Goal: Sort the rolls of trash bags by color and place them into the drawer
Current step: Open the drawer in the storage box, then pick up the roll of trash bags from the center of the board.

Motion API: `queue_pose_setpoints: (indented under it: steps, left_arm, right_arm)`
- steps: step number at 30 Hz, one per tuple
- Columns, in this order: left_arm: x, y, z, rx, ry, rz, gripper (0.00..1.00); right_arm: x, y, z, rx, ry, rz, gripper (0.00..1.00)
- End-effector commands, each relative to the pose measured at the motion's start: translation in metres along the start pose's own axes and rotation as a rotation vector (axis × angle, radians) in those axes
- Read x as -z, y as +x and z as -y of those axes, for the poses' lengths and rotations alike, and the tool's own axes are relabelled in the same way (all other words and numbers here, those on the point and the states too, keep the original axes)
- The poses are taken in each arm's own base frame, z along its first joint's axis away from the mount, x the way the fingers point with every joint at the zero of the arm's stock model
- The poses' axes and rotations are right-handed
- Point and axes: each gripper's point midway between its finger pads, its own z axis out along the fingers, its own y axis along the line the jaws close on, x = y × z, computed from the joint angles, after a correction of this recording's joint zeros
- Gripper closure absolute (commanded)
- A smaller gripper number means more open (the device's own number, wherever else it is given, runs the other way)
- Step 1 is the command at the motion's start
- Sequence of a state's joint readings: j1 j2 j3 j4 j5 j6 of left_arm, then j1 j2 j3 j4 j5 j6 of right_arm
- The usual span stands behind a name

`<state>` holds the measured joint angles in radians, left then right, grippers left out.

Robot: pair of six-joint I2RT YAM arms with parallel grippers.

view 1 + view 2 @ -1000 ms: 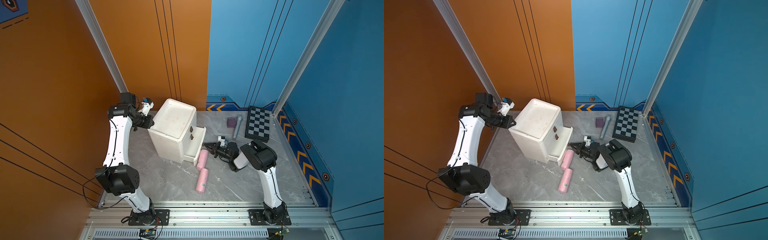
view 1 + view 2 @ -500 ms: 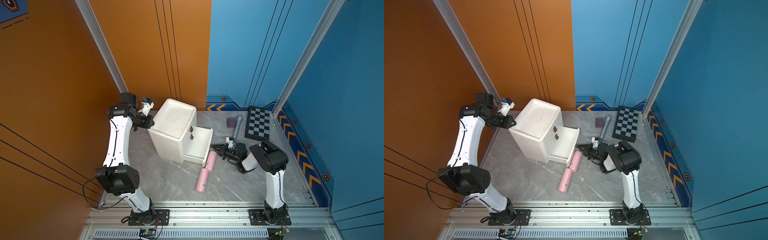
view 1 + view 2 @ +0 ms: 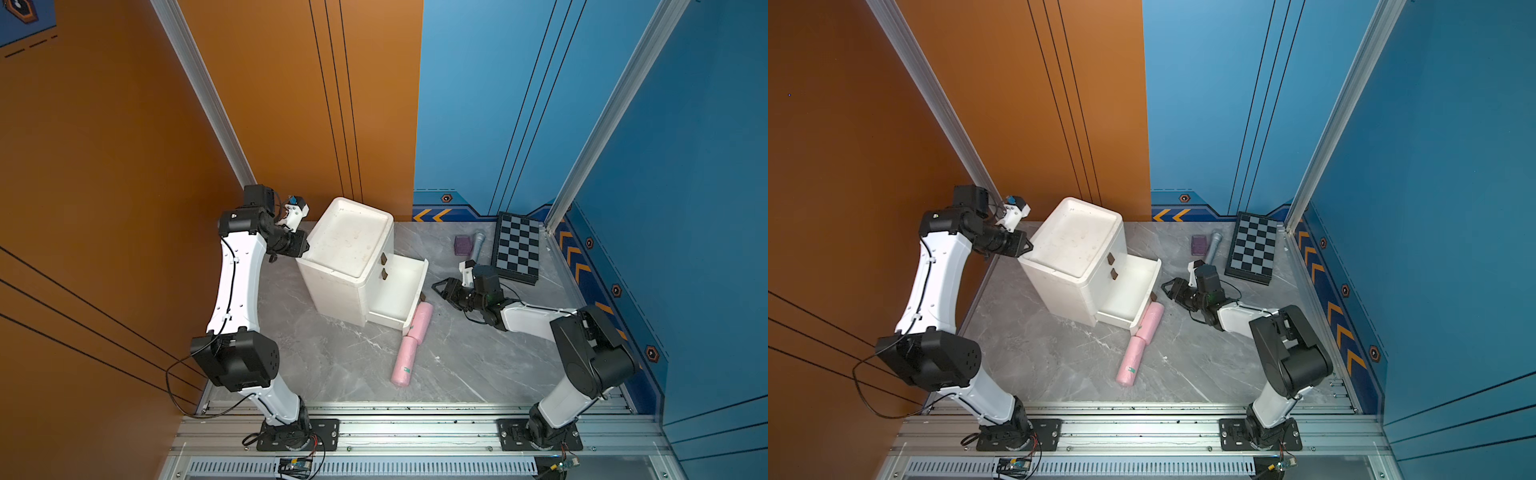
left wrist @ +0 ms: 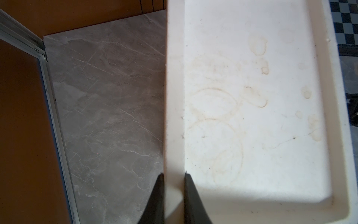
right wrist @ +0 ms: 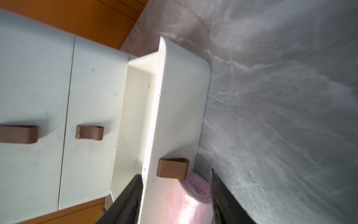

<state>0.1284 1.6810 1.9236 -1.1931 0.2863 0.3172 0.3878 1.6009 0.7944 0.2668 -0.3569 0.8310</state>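
The drawer (image 3: 345, 237) (image 3: 1075, 237) is a white cabinet near the back wall; its bottom drawer (image 3: 399, 291) (image 3: 1129, 291) stands pulled out and looks empty. Two pink rolls of trash bags lie on the floor: one (image 3: 420, 322) (image 3: 1150, 322) against the pulled-out drawer's front, one (image 3: 404, 361) (image 3: 1129, 361) just nearer. My left gripper (image 4: 173, 174) (image 3: 301, 245) is shut on the cabinet's top rim. My right gripper (image 5: 175, 172) (image 3: 436, 286) is open just in front of the bottom drawer's brown pull tab (image 5: 173, 167), holding nothing, with the pink roll (image 5: 193, 194) close below the tab.
A black-and-grey chequered board (image 3: 517, 249) lies flat at the back right. A purple cube (image 3: 463, 245) and a grey stick (image 3: 478, 245) lie beside it. The orange wall stands close behind the cabinet, the blue wall along the right.
My right gripper pulled the bottom drawer out to the right, then opened and let go of the pull tab. The drawer front pushed the pink roll against it along. The left gripper has not moved.
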Motion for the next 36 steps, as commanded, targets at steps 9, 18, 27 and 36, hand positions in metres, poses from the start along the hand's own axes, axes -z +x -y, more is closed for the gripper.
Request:
queue_pose_setpoints:
  steps: [9,18,27,36]
  left_arm:
    - [0.002,0.036,0.000,0.073,-0.049,-0.163,1.00]
    - [-0.003,0.054,0.002,0.109,-0.076,-0.272,1.00]
    - [-0.015,0.063,-0.001,0.145,-0.110,-0.335,1.00]
    - [-0.026,0.063,0.006,0.145,-0.117,-0.360,1.00]
  right_arm:
    - [0.091,-0.028,0.037,0.209,0.533,0.274,0.00]
    - [0.103,-0.019,0.038,0.216,0.538,0.297,0.00]
    - [0.092,-0.001,0.055,0.021,0.275,0.309,0.03]
    - [0.086,0.004,0.028,0.293,0.423,0.110,0.15]
